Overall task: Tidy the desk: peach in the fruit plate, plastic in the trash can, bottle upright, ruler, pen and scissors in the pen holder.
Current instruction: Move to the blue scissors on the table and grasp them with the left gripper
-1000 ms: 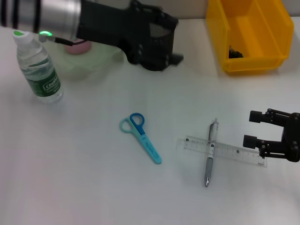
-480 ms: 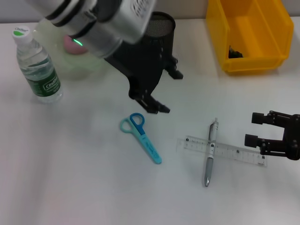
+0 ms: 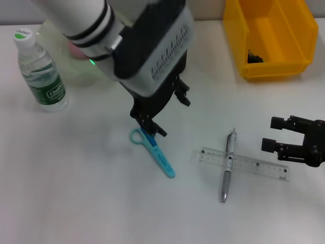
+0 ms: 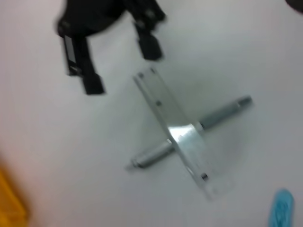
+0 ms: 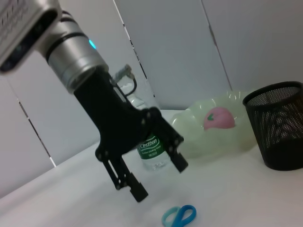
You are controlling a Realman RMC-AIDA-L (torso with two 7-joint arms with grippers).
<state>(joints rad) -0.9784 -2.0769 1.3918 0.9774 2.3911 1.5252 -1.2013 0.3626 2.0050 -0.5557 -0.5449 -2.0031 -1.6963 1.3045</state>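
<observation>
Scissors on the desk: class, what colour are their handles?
Light teal and blue scissors; head view shows it best.

One bottle [image 3: 39, 71], upright. One pair of scissors [image 3: 152, 147], directly under the left gripper [image 3: 161, 113]. One pen [image 3: 227, 165] and one ruler [image 3: 241, 163] (crossed, touching), just beside the right gripper [image 3: 273, 134]. One peach [image 5: 218, 117] on one fruit plate [image 5: 232, 137]. One pen holder [image 5: 277, 125]. One yellow bin [image 3: 271, 36].

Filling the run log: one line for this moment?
left gripper: open, above scissors | right gripper: open, beside ruler | pen: across ruler
</observation>
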